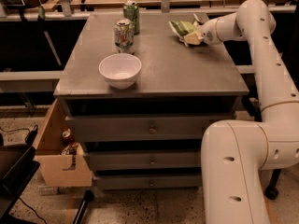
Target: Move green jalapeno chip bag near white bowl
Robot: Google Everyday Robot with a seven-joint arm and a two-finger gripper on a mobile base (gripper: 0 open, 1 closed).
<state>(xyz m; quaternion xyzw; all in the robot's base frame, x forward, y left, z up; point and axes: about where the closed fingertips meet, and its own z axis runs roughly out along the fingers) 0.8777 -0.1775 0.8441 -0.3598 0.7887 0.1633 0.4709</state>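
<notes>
Green jalapeno chip bag: the green jalapeno chip bag [181, 28] is at about 1 o'clock on the grey table [187, 69], close to the far edge. It is crumpled, and its left side is tipped up so that a pale edge shows.
Gripper: the gripper [190, 37] is at the bag's near right corner, touching it. It comes in from 3 o'clock at the end of the white arm [268, 69].
Jaws: narrow, pinched on that corner of the bag — the tan tips press against the foil.
White bowl: the white bowl [120, 69] stands upright at about 8 o'clock on the table, near the front left edge.
Bag to bowl: well apart — the bag lies toward 2 o'clock from the bowl, across the middle of the top.
Cans: a pale soda can [123, 31] stands just behind the bowl, at its 12 o'clock. A green soda can [132, 14] stands beyond that one, at 11 o'clock on the table and near the far edge.
Box: an open cardboard box stands at the cabinet's lower left, at 8 o'clock in the view, with a red can [67, 136] inside.
Robot body: the white base column [233, 171] stands at the table's front right, at 5 o'clock in the view.
</notes>
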